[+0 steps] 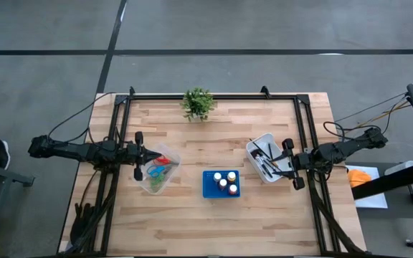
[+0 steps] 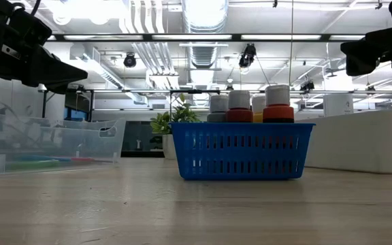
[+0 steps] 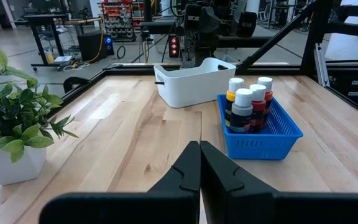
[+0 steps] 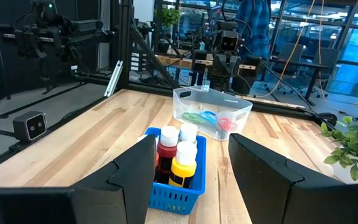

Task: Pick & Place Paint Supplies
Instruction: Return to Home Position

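Note:
Several paint bottles [image 3: 247,106] with white caps stand upright in a blue basket [image 1: 208,188] at the table's middle front. A clear bin [image 1: 174,170] at the left holds red, green and blue scissors [image 4: 210,118]. A white bin [image 1: 253,147] at the right holds dark-tipped brushes [image 1: 267,156]. My left gripper [image 3: 199,163] is shut and empty, level above the clear bin's left side. My right gripper [image 4: 191,171] is open and empty, level above the white bin's right side, with the bottles showing between its fingers.
A small green potted plant [image 1: 198,104] stands at the table's far edge, middle. Black frame rails [image 1: 214,96] run along the far, left and right edges. Bare wood lies in front of the basket and between the bins and the plant.

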